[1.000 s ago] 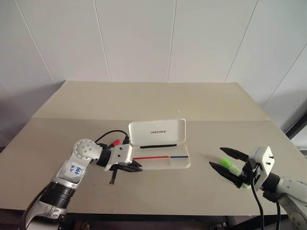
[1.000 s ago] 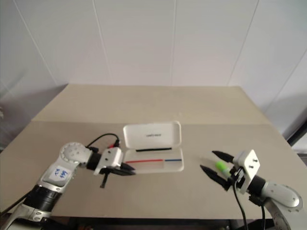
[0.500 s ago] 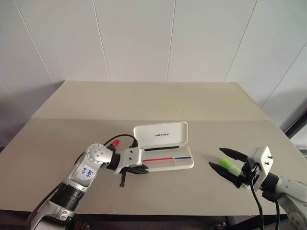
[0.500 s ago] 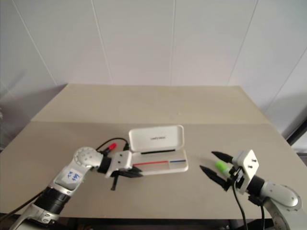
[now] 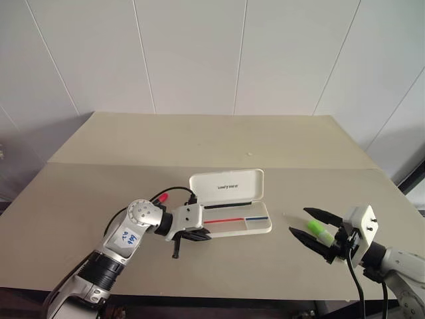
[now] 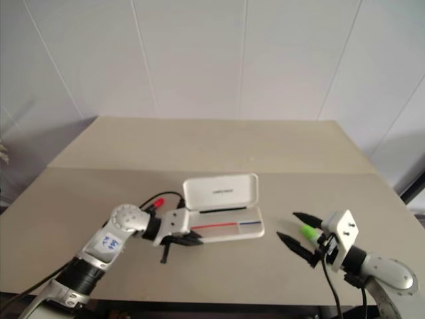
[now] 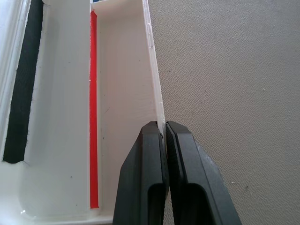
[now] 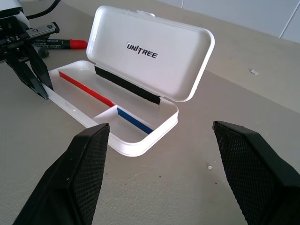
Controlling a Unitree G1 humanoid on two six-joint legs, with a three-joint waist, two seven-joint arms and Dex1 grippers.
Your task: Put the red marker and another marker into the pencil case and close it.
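The white pencil case (image 5: 260,226) lies open mid-table, lid (image 8: 150,51) raised, with red and blue stripes inside. My left gripper (image 5: 202,234) is shut on the case's front wall (image 7: 157,84) at its left end. The red marker (image 5: 159,197) lies on the table behind my left wrist, left of the case; its red cap (image 8: 77,44) shows past the lid. The lime-green marker (image 5: 317,229) shows between the spread fingers of my right gripper (image 5: 299,221), which stands open to the right of the case, pointing at it. I cannot tell whether it touches that marker.
The beige table (image 5: 219,143) stretches wide behind the case up to a white panelled wall (image 5: 199,53). Its front edge (image 5: 232,292) runs close below both grippers. A black cable (image 5: 176,191) loops over my left wrist.
The left gripper has slid to the right, dragging the open case with it toward the right gripper. The right gripper and green marker stayed put.
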